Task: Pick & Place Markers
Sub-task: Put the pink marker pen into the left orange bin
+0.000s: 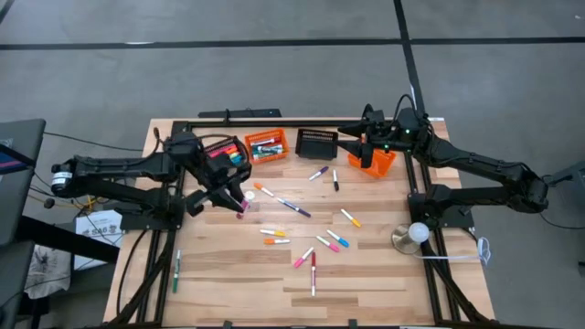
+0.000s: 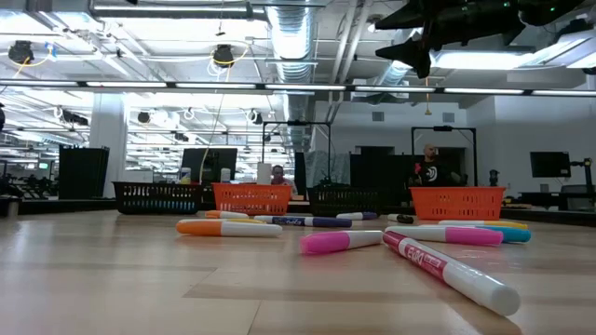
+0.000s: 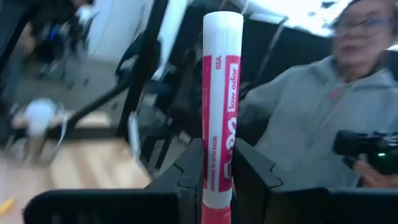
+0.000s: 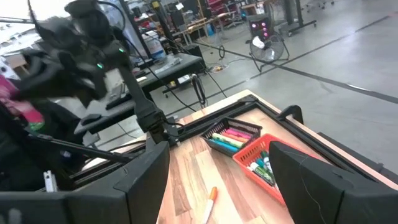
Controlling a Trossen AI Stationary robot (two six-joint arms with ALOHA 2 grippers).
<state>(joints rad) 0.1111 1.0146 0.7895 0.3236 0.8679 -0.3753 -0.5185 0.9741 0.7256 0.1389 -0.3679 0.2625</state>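
Note:
My left gripper (image 1: 241, 203) is over the left middle of the table, shut on a marker (image 3: 221, 93) with a white barrel and a pink label. Several other markers (image 1: 306, 228) lie scattered flat on the wooden table (image 1: 366, 274), and a green one (image 1: 176, 271) lies near the left edge. My right gripper (image 4: 227, 186) hangs open and empty above the orange basket (image 1: 377, 162) at the far right. A black basket (image 4: 231, 135) and an orange one (image 4: 261, 158) at the far left hold markers. My left gripper pinches the marker's barrel (image 3: 215, 177) between its two fingers (image 3: 189, 177), close to the pink end (image 3: 215, 214). The fingers lie across the marker. Most of the barrel, up to its white end (image 3: 222, 25), sticks out on one side. The marker is lifted clear of the table.
Four slotted baskets stand in a row along the far edge: black (image 1: 228, 152), orange (image 1: 267, 144), black (image 1: 316, 142), orange. A white ball on a metal base (image 1: 417, 234) stands at the right edge. A person in a grey top (image 3: 323, 124) sits beyond the table.

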